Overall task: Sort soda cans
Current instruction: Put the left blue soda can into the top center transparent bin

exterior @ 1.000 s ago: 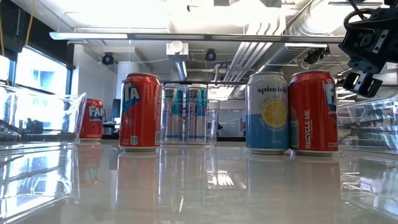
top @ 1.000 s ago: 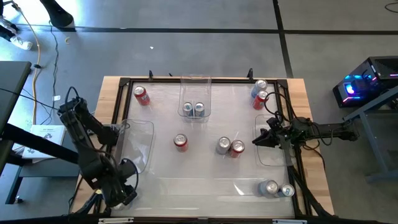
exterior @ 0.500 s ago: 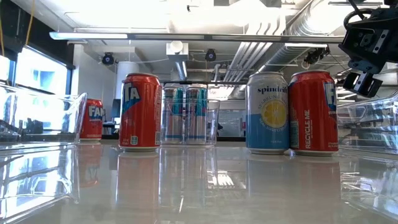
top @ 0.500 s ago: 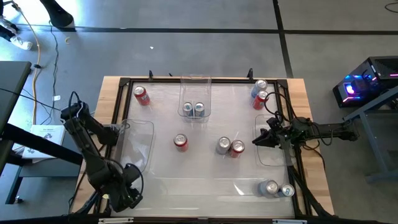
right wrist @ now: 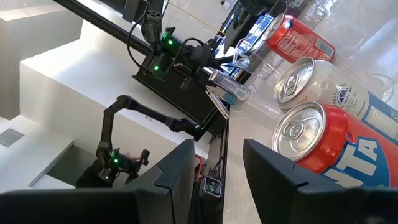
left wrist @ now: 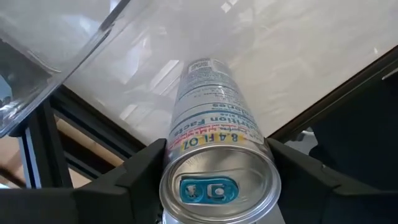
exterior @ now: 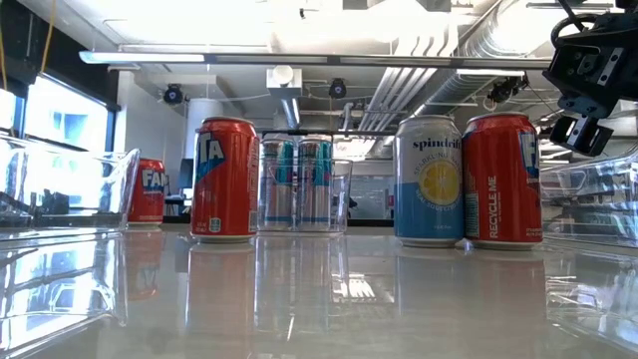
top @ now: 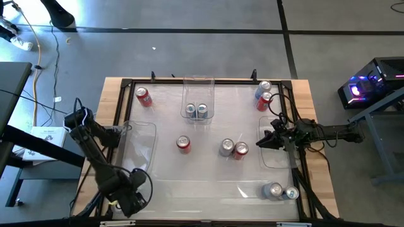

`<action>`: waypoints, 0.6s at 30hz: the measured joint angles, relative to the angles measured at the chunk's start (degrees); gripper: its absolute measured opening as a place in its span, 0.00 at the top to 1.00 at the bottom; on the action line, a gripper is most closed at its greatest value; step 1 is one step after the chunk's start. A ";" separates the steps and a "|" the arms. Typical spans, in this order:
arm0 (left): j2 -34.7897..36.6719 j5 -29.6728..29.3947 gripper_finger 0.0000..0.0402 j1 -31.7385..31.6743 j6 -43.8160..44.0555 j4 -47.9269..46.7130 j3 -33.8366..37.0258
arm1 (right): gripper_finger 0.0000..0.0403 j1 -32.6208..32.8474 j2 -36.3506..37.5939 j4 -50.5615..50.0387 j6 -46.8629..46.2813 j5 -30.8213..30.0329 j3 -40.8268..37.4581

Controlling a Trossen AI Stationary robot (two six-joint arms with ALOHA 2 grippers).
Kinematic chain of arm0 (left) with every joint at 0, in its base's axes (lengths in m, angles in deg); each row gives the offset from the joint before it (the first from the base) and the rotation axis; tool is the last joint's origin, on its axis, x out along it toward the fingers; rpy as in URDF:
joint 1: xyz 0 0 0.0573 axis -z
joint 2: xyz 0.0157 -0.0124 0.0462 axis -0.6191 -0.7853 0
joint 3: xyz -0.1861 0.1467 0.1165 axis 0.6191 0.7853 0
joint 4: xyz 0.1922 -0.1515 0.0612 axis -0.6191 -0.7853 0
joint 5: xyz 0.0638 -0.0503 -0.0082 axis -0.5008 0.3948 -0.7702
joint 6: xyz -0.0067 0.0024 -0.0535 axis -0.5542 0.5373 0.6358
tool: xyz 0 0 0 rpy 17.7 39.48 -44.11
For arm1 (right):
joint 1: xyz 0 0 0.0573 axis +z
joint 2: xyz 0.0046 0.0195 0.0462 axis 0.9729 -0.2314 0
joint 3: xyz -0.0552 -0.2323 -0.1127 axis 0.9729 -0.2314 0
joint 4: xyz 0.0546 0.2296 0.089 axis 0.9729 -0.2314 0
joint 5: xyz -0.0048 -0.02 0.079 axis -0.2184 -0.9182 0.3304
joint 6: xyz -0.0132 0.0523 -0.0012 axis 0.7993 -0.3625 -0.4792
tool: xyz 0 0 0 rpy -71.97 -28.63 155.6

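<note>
The left gripper [left wrist: 214, 180] sat at the near left corner of the worktop [top: 208, 183], its fingers [left wrist: 134, 177] clamped on either side of a slim silver can [left wrist: 214, 134] whose blue-tabbed top faced back between them. The right gripper [right wrist: 217, 165] hovered at the right edge with its fingers [right wrist: 177, 165] parted and empty; just ahead of them stood a red can [right wrist: 329, 140] touching a silver can [right wrist: 323, 84]. Beyond those were another red can [right wrist: 298, 37] and a clear bin [top: 199, 98] holding two cans.
</note>
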 joint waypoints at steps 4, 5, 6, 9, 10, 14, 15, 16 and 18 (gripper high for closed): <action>0.35 0.41 0.43 -1.42 -1.62 0.22 -0.22 | 0.67 -0.01 0.01 -0.01 -0.01 -0.01 -0.02; 0.33 0.45 0.43 -2.09 -2.34 0.40 -0.88 | 0.67 -0.01 0.01 0.00 0.00 0.00 -0.01; 0.34 0.52 0.43 -2.95 -3.56 0.81 -1.73 | 0.67 -0.01 0.01 0.01 0.00 -0.01 0.00; 0.48 0.34 0.43 -6.35 -7.90 2.05 -4.53 | 0.67 -0.02 0.01 0.01 0.01 -0.01 -0.02; 0.48 0.19 0.43 -7.65 -9.45 2.45 -5.40 | 0.67 -0.02 0.00 -0.01 -0.01 0.00 -0.02; 0.42 -1.18 0.43 -14.16 -17.29 3.19 -9.40 | 0.67 -0.01 -0.01 0.01 0.01 -0.01 0.00; 0.14 -1.54 0.43 -15.92 -19.63 3.23 -10.41 | 0.67 -0.02 -0.01 0.01 -0.01 0.00 0.00; -0.21 -2.19 0.43 -17.65 -22.14 3.32 -11.49 | 0.67 0.01 0.01 0.00 0.00 -0.01 0.00; -1.56 -3.56 0.43 -21.39 -28.01 3.74 -13.91 | 0.67 -0.02 0.00 -0.01 0.01 -0.01 -0.01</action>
